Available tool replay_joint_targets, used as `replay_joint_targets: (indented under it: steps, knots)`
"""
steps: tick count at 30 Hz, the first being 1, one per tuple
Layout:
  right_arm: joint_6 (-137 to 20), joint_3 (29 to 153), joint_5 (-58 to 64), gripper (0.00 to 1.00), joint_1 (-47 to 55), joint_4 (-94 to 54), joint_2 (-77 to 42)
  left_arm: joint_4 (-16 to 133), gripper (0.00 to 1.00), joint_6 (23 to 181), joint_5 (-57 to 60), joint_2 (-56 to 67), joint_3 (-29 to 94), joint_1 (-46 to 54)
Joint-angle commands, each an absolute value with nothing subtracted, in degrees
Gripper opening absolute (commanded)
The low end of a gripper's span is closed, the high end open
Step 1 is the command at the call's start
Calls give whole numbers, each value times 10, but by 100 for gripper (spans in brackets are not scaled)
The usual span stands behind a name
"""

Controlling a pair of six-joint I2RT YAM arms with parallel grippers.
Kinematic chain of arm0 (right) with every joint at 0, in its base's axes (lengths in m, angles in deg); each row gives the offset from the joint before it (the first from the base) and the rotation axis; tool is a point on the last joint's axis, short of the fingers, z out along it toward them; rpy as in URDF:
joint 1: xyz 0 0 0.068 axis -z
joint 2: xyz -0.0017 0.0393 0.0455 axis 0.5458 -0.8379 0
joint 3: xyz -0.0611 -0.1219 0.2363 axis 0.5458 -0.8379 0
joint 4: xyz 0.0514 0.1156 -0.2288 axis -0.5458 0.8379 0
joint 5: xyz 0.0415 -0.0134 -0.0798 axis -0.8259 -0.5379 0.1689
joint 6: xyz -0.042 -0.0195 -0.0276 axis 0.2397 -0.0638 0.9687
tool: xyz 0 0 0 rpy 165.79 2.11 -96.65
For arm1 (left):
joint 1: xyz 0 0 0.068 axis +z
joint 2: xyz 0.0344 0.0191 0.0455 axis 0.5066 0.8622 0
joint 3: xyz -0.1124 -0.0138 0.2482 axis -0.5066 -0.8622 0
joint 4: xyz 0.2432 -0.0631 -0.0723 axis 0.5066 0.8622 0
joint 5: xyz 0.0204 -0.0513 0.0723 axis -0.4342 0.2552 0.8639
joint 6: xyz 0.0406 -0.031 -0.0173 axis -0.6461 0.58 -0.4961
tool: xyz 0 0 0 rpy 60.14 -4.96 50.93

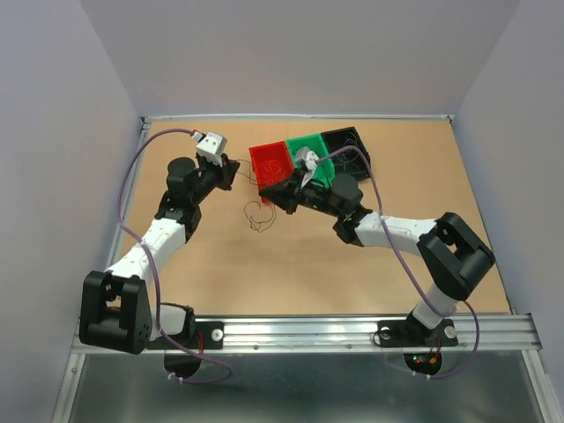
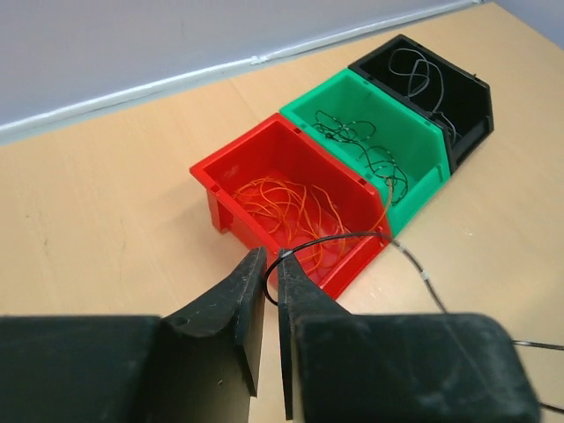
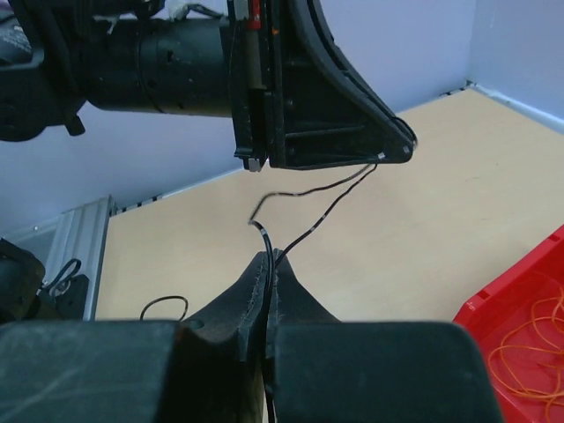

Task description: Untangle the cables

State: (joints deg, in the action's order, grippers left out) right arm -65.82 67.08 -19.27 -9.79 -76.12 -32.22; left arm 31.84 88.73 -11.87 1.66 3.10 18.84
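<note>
the right gripper is clamped shut on a thin black wire that waves up to the left gripper, whose jaws, a sliver apart, pinch its other end; beyond, orange wires coil in a red bin, dark wires in a green bin and pale ones in a black bin.

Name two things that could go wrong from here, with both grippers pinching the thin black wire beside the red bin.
1. The left gripper and right gripper are both shut on the same black wire, with only a short span between them. Pulling apart could snap it or slip it free.
2. In the left wrist view the wire arcs across the red bin's front corner. It may snag there or hook the orange wires inside.
</note>
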Motion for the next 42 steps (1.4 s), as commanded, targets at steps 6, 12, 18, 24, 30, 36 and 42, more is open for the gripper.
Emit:
replay_joint_targets:
  steps: [6, 12, 18, 24, 30, 36, 42]
  knots:
    - [-654, 645, -237, 1, -92, -707, -230, 286, 22, 830, 30, 15, 53, 205]
    - [-646, 623, -183, 1, -84, -684, -188, 284, 24, 823, 57, 32, 59, 205]
    - [-722, 653, -71, 0, -54, -683, -196, 288, 24, 812, -29, 37, 58, 202]
    - [-821, 679, 19, 1, -3, -702, -224, 302, 24, 785, -41, 43, 59, 180]
    - [-844, 710, 56, 0, 40, -690, -248, 328, 26, 758, -46, 53, 68, 140]
    - [-815, 736, 114, 1, 71, -618, -263, 329, 29, 755, -49, 76, 93, 80]
    - [-836, 768, 54, 0, 172, -572, -309, 369, 30, 757, -38, 203, 208, 13]
